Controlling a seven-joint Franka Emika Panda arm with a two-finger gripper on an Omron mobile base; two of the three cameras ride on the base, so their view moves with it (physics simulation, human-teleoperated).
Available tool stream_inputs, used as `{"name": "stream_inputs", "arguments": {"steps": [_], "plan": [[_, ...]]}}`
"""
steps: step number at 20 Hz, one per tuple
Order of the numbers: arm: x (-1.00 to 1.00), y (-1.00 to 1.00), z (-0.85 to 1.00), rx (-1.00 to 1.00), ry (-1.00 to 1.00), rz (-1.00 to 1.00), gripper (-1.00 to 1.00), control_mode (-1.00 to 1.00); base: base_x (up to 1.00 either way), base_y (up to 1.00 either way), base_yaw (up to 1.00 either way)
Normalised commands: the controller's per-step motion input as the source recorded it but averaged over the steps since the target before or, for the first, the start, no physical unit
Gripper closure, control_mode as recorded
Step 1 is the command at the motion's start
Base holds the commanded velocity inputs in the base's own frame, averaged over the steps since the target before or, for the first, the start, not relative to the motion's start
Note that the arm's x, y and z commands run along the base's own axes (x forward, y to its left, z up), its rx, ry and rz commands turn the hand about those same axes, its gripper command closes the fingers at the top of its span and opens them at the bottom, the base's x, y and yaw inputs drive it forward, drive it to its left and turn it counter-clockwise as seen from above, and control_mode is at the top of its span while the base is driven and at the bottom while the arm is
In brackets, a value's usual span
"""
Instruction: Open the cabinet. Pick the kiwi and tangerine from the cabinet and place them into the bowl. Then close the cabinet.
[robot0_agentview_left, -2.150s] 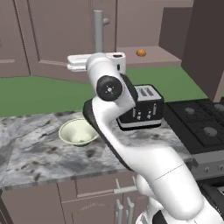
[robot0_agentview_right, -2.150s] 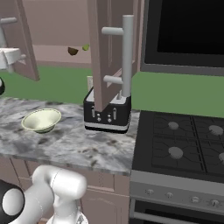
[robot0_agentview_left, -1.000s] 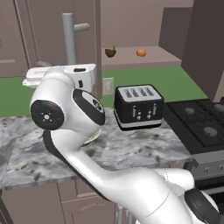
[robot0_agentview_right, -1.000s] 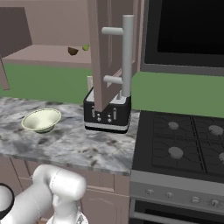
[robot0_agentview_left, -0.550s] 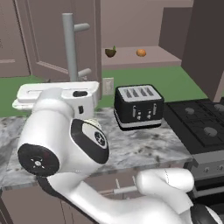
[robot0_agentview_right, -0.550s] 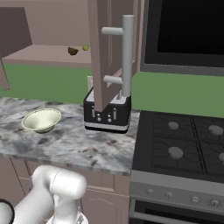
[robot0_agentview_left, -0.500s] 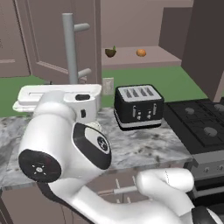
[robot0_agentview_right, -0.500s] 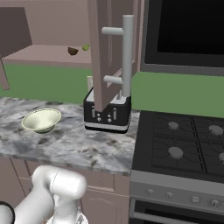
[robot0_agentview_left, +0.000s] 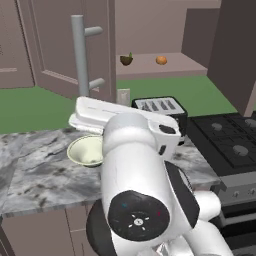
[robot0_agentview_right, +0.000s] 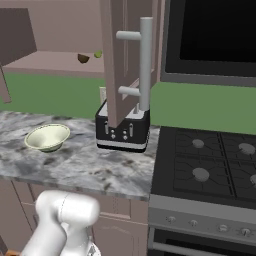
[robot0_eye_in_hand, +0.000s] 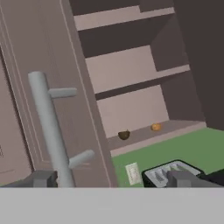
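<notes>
The cabinet (robot0_agentview_left: 55, 45) stands open, its left door with the long silver handle (robot0_agentview_left: 80, 55) swung out. On its lowest shelf lie the dark brown kiwi (robot0_agentview_left: 126, 60) and the orange tangerine (robot0_agentview_left: 161, 60), also seen as kiwi (robot0_eye_in_hand: 124, 134) and tangerine (robot0_eye_in_hand: 156, 127) in the hand view. The pale bowl (robot0_agentview_left: 87, 151) sits on the marble counter, partly behind my arm, and shows as bowl (robot0_agentview_right: 47, 136) from the right. My gripper (robot0_eye_in_hand: 113, 179) is open and holds nothing. It points at the open cabinet from well back, with the door handle (robot0_eye_in_hand: 48, 127) to its left.
A black toaster (robot0_agentview_left: 160, 107) stands on the counter right of the bowl. The right cabinet door (robot0_agentview_right: 120, 50) hangs open above the toaster (robot0_agentview_right: 122, 130). A gas stove (robot0_agentview_right: 210, 165) lies to the right. A small green object (robot0_agentview_right: 98, 54) sits by the kiwi (robot0_agentview_right: 83, 58).
The left door has swung wider than two seconds ago. Over the last second my arm has pulled back and lower, and the hand has shifted right, away from the handle.
</notes>
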Motion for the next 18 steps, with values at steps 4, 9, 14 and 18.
{"name": "stream_inputs", "arguments": {"steps": [4,9,14,18], "plan": [[0.00,-1.00,0.00,0.20,-0.06,0.28,-1.00,-1.00,0.00,0.00,0.00],[0.12,-0.99,-0.18,0.05,-0.04,0.30,-1.00,-1.00,0.00,0.00,0.00],[0.16,-0.85,-0.27,0.03,-0.09,0.28,-1.00,-1.00,0.00,0.00,0.00],[0.76,-0.32,-0.33,0.11,-0.03,0.14,-1.00,-1.00,0.00,0.00,0.00]]}}
